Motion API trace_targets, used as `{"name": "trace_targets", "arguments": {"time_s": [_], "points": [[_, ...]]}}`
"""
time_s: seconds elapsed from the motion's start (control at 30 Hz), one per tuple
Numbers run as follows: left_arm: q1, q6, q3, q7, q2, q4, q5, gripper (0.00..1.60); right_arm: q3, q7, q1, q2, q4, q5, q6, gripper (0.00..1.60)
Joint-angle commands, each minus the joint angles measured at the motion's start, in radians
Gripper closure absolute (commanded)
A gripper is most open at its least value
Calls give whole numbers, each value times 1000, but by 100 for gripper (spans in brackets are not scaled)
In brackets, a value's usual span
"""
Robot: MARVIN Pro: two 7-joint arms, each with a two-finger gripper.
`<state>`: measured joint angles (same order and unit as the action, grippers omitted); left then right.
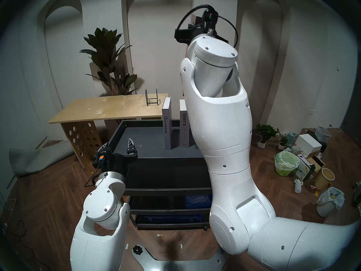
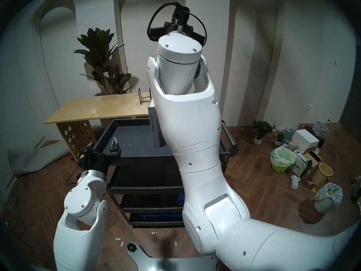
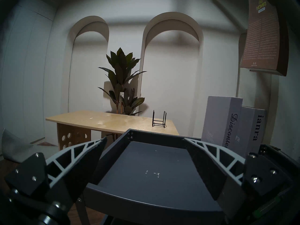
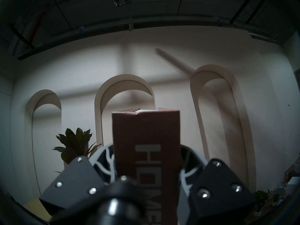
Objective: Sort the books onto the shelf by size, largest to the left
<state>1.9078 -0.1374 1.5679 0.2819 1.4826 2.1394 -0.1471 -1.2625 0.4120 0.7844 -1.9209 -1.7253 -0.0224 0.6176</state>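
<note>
There is a black cart; its flat top tray (image 1: 148, 135) carries two upright books near its middle. These are the grey "Discontent" (image 1: 167, 125) and, to its right, the shorter light grey "ianra" (image 1: 184, 125). Both also show in the left wrist view, "Discontent" (image 3: 220, 122) and "ianra" (image 3: 254, 130). My right gripper (image 4: 146, 154) is shut on the brown "HOMES" book (image 4: 146, 135) and holds it high above the cart (image 3: 263, 36). My left gripper (image 3: 145, 139) is open and empty, low at the tray's front left corner (image 1: 117, 145).
A tan wooden table (image 1: 109, 108) stands behind the cart with a small black wire rack (image 1: 152, 99) on it. A potted plant (image 1: 111, 61) is behind that. The cart's chrome handle (image 2: 227, 135) is on its right. Boxes, bags and pots (image 1: 304, 157) litter the floor at right.
</note>
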Motion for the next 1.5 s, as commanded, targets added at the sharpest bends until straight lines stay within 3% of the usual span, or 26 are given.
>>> {"name": "trace_targets", "arguments": {"time_s": [0.0, 0.33, 0.8, 1.47], "points": [[21, 19, 28, 9, 1, 43, -3, 0, 22, 30, -103, -86, 54, 41, 29, 160], [56, 34, 85, 20, 2, 54, -28, 0, 71, 90, -187, -86, 223, 125, -13, 160], [74, 48, 181, 18, -8, 33, -97, 0, 176, 138, -252, -86, 430, 256, -194, 160], [79, 65, 281, -27, -27, -25, -188, 0, 343, 242, -304, -86, 821, 426, -485, 160]]}}
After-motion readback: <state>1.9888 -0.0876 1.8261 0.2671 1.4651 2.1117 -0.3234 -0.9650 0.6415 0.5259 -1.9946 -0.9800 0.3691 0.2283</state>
